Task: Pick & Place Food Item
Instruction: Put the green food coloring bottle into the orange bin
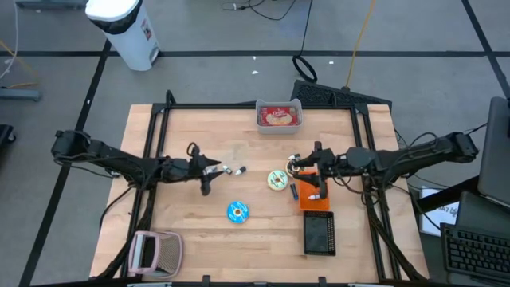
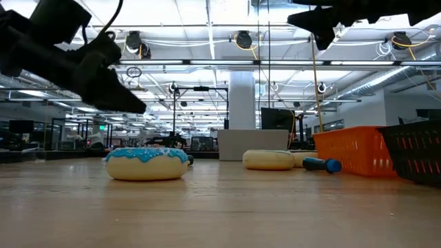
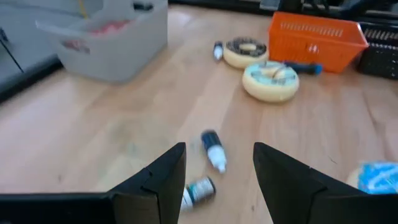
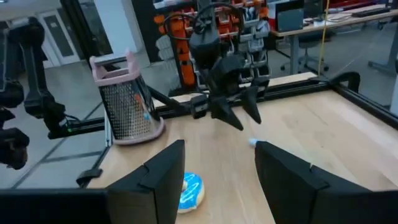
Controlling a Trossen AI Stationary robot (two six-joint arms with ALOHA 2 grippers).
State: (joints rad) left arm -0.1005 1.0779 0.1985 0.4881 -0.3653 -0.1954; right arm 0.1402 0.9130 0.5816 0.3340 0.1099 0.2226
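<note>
Wood planks made up the tabletop (image 1: 183, 135), and I looked over it from my end to the far end.

Closest to me sat a pink basket (image 1: 157, 251) and a black basket (image 1: 319, 233). A bit further in lay the blue donut (image 1: 237, 211), flat on the wood with nothing touching it. I guessed that was the food to move. Next came the orange basket (image 1: 313, 195) with a blue pen (image 2: 320, 164) just beside it, then a cream donut (image 1: 277, 179).

Both arms hung above the middle. The left fingers (image 1: 209, 171) were open and held nothing. The right fingers (image 1: 305, 162) were open and empty too, up near the orange basket.

I worried about a few things. Two small bottles (image 3: 211, 152) lay right under the left fingers, so a reach down there could grab a bottle and not food. The blue donut was off to one side of those fingers, so a straight drop would miss it. A squeeze on its edge could make it slide away. The two arms pointed at each other, so they could bump.

Far back stood a gray bin (image 1: 279, 115).
</note>
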